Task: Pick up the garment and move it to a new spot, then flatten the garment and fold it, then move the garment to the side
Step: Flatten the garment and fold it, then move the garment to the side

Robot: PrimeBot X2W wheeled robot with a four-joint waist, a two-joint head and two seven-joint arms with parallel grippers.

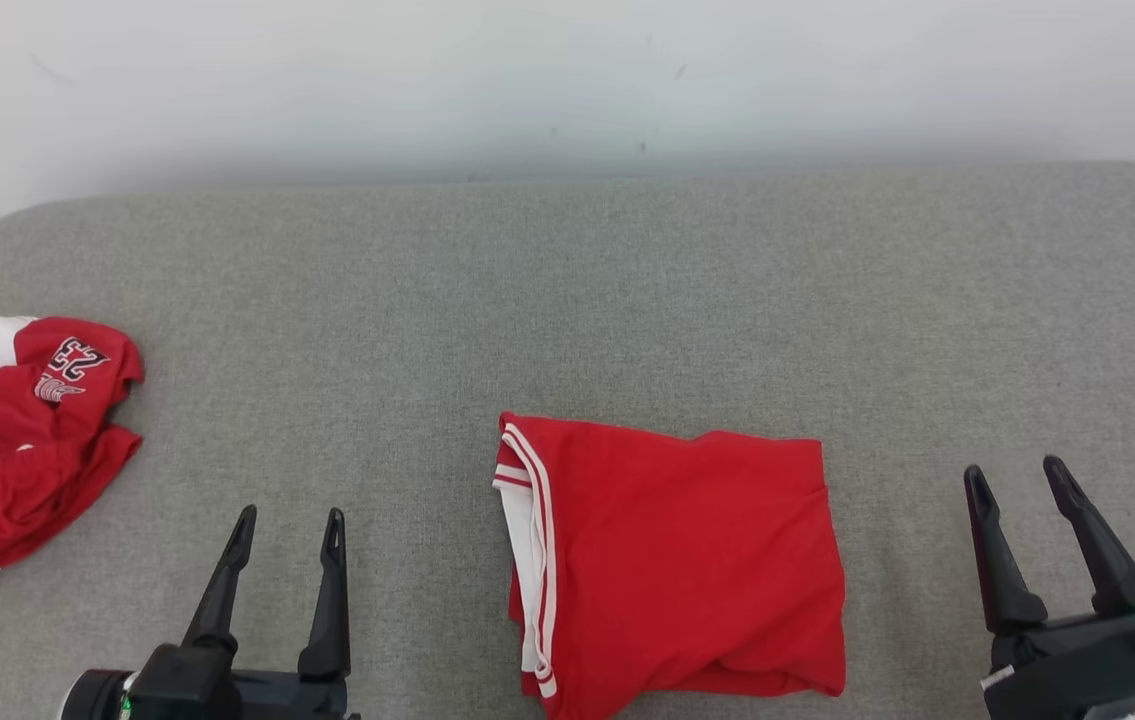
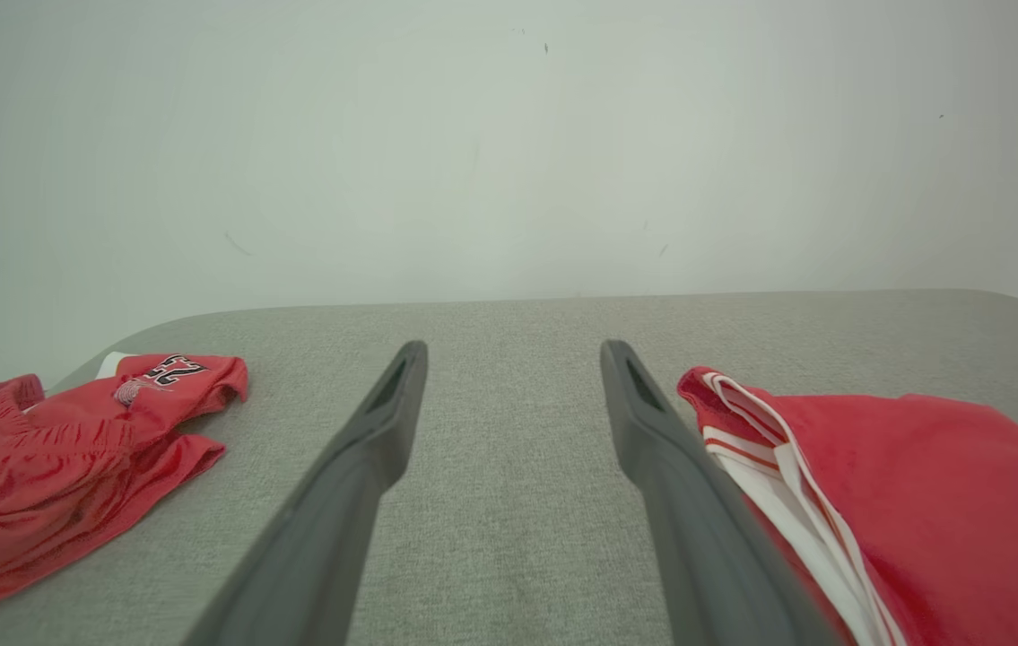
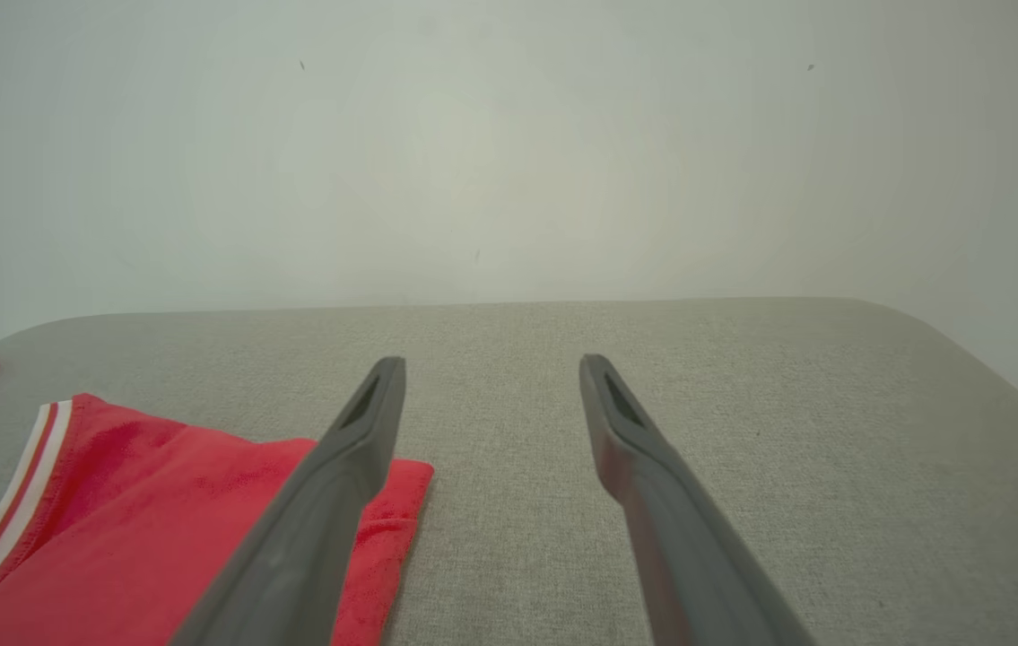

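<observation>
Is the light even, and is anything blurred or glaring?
Head view: soft even light, faint shadow beside the folded red garment. Left wrist view: the left gripper's fingers blur toward the bottom. Right wrist view: no glare on the grey fabric surface.

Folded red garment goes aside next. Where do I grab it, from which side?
Probably pinch the folded red garment at both side edges: left gripper on the white-striped edge, right gripper on the plain edge. It lies flat between the two open grippers, so side grips should keep the layers together.
</observation>
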